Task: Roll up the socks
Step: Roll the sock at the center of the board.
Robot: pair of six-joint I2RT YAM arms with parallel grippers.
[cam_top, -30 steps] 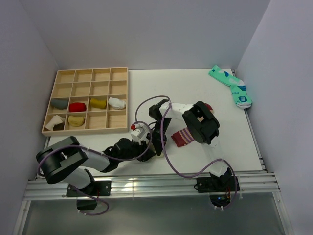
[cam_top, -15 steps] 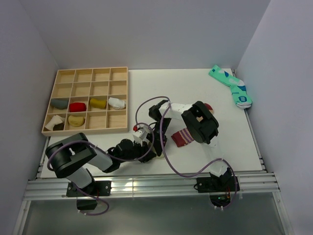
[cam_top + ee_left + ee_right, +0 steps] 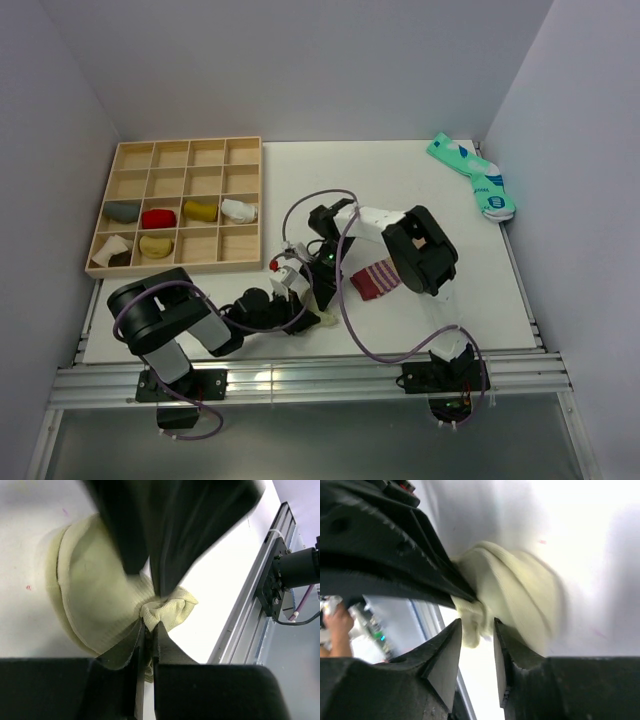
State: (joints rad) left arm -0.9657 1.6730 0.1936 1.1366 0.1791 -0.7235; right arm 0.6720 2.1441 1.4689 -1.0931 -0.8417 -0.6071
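Note:
The pale olive-green sock (image 3: 95, 595) lies bunched on the white table near the front edge. My left gripper (image 3: 148, 626) is shut on a fold of its edge. My right gripper (image 3: 477, 622) comes from the opposite side. Its jaws stand narrowly apart, letting go of the bunched end of the same sock (image 3: 520, 595). In the top view the two grippers, left (image 3: 303, 303) and right (image 3: 325, 275), meet over the sock, and only a pale corner (image 3: 328, 319) shows. The maroon sock with the striped cuff (image 3: 375, 280) lies flat just to the right, partly under the right arm.
A wooden compartment tray (image 3: 240, 148) at the back left holds several rolled socks. A teal patterned pair (image 3: 475, 178) lies at the back right corner. The metal rail (image 3: 300, 375) runs along the front edge. Purple cables loop over the arms.
The right gripper has stayed at the pale sock. The left arm has drawn in a little, towards the front. The maroon sock has not moved.

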